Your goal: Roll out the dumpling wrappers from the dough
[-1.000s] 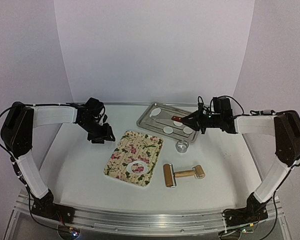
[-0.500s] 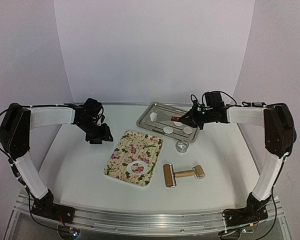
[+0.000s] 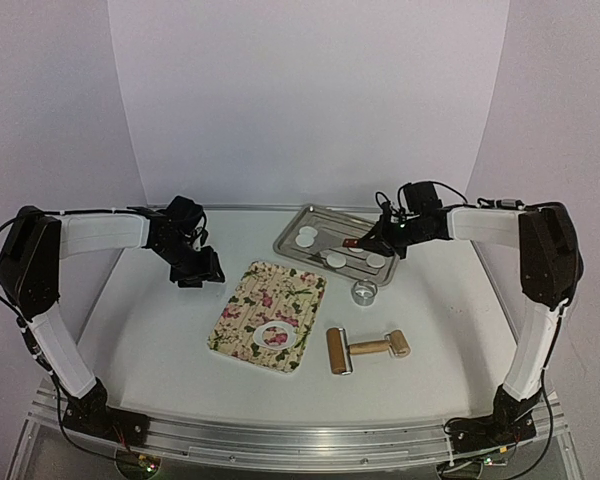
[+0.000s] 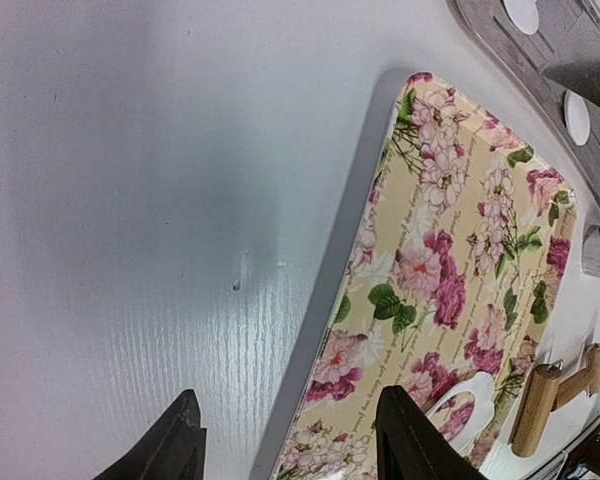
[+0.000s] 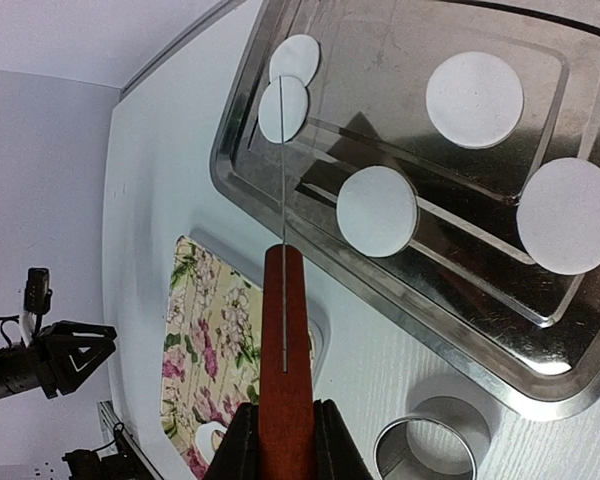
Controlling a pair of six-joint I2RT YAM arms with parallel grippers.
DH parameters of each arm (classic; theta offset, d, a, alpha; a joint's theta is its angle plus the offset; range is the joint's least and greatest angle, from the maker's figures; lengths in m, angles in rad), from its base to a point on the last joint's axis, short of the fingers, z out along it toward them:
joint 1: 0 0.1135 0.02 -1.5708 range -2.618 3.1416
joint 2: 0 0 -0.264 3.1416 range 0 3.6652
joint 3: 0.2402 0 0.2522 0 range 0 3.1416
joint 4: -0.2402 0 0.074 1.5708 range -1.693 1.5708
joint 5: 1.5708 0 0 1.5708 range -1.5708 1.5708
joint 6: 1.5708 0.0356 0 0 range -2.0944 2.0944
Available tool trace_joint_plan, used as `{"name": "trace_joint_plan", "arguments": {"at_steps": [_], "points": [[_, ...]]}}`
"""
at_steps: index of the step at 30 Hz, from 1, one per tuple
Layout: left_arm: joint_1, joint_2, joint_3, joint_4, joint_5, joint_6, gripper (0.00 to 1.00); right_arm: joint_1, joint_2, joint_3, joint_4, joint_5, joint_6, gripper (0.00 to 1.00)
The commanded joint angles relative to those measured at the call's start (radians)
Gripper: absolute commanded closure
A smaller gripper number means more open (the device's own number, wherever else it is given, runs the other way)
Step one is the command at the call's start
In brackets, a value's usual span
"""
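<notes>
Several dumpling wrappers [image 3: 335, 260] [image 5: 377, 210] lie flat in the metal tray [image 3: 292, 238] [image 5: 380, 300]. My right gripper [image 3: 380, 240] [image 5: 285, 420] is shut on the red-brown handle of a spatula [image 3: 353, 243] [image 5: 285, 330]. Its thin blade, seen edge-on, reaches across one wrapper [image 5: 283, 110] at the tray's left end, which overlaps another [image 5: 295, 58]. The dough sheet [image 3: 275, 332] [image 4: 460, 395], with a round hole in it, rests on the floral board [image 3: 270, 300] [image 4: 450, 230]. My left gripper [image 3: 202, 275] [image 4: 285, 420] hovers open and holds nothing over the board's left edge.
A metal ring cutter [image 3: 365, 292] [image 5: 430, 403] stands on the table just in front of the metal tray. A wooden rolling pin [image 3: 367, 348] [image 4: 540, 405] lies to the right of the floral board. White walls close in the back and sides.
My right gripper has carried the spatula leftward across the metal tray, and a second wrapper now lies at the tray's left end. The left arm has stayed put.
</notes>
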Motion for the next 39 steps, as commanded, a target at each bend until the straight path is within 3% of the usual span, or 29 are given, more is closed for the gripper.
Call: {"name": "trace_joint_plan", "arguments": {"at_steps": [1, 10, 17, 26, 32, 39], "points": [[0.008, -0.028, 0.021, 0.0, -0.02, -0.005, 0.23, 0.001, -0.059, 0.06, -0.01, 0.015, -0.035, 1.0], [0.011, -0.085, 0.007, 0.03, -0.07, -0.045, 0.21, 0.002, -0.208, 0.043, -0.077, 0.032, -0.017, 1.0], [0.015, -0.186, -0.048, 0.072, -0.107, -0.07, 0.18, -0.029, -0.416, -0.061, -0.189, 0.183, 0.019, 1.0], [0.042, -0.285, -0.144, 0.09, -0.089, -0.103, 0.15, -0.253, -0.649, -0.304, -0.205, 0.2, 0.162, 1.0], [0.047, -0.357, -0.186, 0.071, -0.102, -0.111, 0.15, -0.536, -0.825, -0.513, -0.204, 0.103, 0.243, 1.0], [0.054, -0.429, -0.233, 0.053, -0.131, -0.122, 0.14, -0.585, -0.887, -0.64, -0.172, -0.045, 0.298, 1.0]]}}
